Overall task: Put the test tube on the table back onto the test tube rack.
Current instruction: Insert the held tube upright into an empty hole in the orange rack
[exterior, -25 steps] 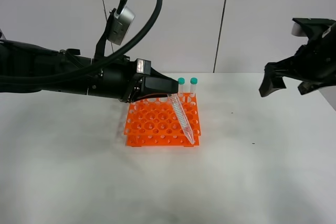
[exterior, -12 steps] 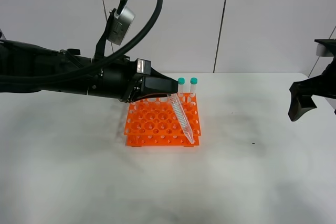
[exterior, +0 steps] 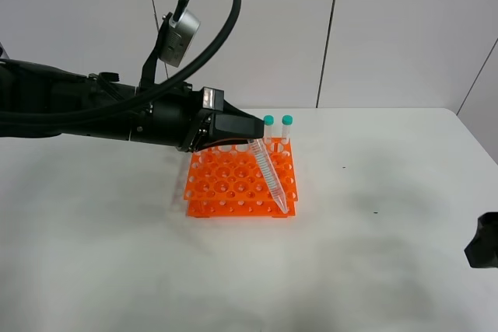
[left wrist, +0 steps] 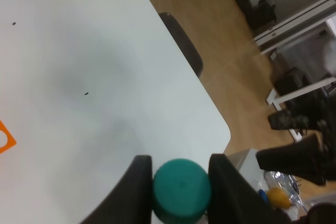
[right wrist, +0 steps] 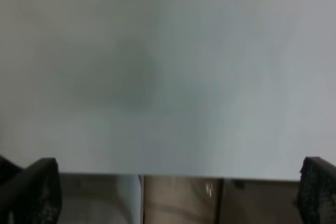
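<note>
Two teal-capped tubes [exterior: 287, 126] upright in the back row of the orange test tube rack [exterior: 226, 180], centre of the frame. Slanted over its front right corner, the test tube [exterior: 270, 176], tip down at the rack's edge; touching or not, cannot tell. Clamped by the cap in the left gripper [exterior: 247, 134], fingers [left wrist: 137, 184] tight on both sides. At the lower right edge by the table [exterior: 373, 223], the right gripper [exterior: 484, 250], jaws wide apart on nothing.
</note>
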